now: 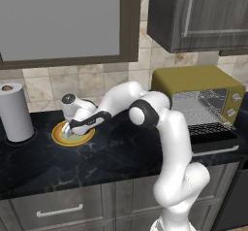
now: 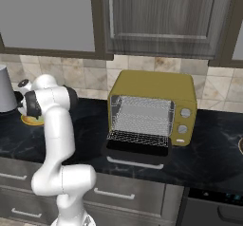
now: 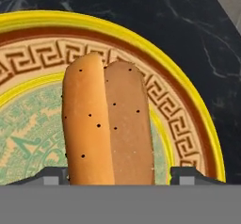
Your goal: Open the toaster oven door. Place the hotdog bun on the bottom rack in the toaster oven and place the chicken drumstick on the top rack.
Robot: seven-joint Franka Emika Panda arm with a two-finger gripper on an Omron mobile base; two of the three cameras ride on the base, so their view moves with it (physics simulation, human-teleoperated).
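The toaster oven door already lay folded down, leaving the toaster oven open with both mesh racks bare, so the first step looked done and both placements remained. The hotdog bun lay on a yellow-rimmed plate on the bench, at nine o'clock from the oven and well apart from it. The tool hung low over the plate, its two tips straddling the bun's near end; whether they were spread or already pinching it, I could not tell. I could not pick out the chicken drumstick. A paper towel roll stood just beside the plate at nine o'clock. Nothing seemed to block the way across to the oven.
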